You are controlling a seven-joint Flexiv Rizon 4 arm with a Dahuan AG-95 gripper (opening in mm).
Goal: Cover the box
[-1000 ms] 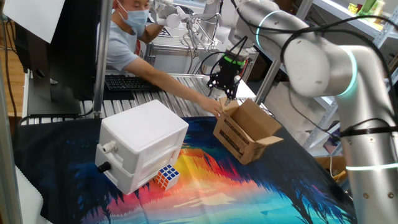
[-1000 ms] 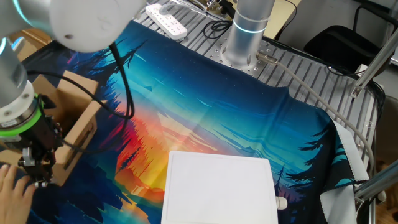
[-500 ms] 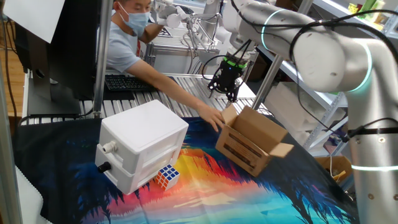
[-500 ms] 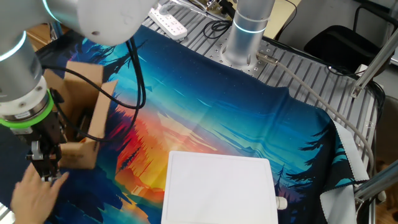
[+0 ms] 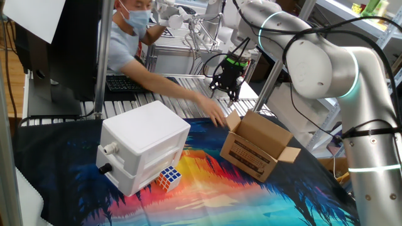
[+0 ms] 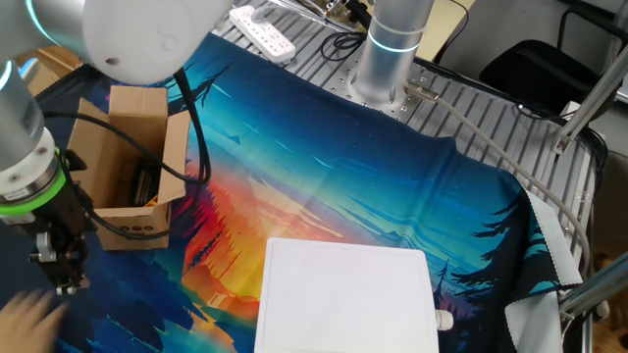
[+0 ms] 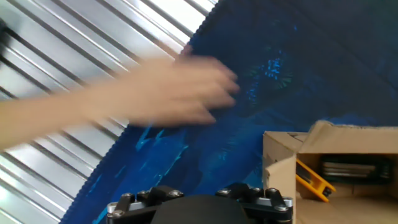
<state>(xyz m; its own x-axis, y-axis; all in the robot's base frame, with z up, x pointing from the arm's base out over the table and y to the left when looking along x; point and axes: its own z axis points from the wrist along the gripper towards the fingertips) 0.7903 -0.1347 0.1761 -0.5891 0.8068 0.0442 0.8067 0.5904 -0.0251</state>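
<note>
Box (image 5: 257,150) sits upright on printed cloth (image 5: 207,194) right of white plastic case (image 5: 141,147), flaps up, mouth open skyward, printed long side facing case, long axis slanting across cloth. Gripper (image 5: 230,85) hangs above and behind box, jaws spread, empty. Person's hand (image 5: 217,117) near box's far flap. Covering not begun; next move likely needs descent to flap edge, push inward.

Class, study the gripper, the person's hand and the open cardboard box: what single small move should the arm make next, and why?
Probably wait briefly, then shift sideways over the box. The gripper hangs above and beside the box, touching nothing, while the flaps stand open with items visible inside. The person's hand is blurred right beside the box, so moving now would risk contact.
</note>
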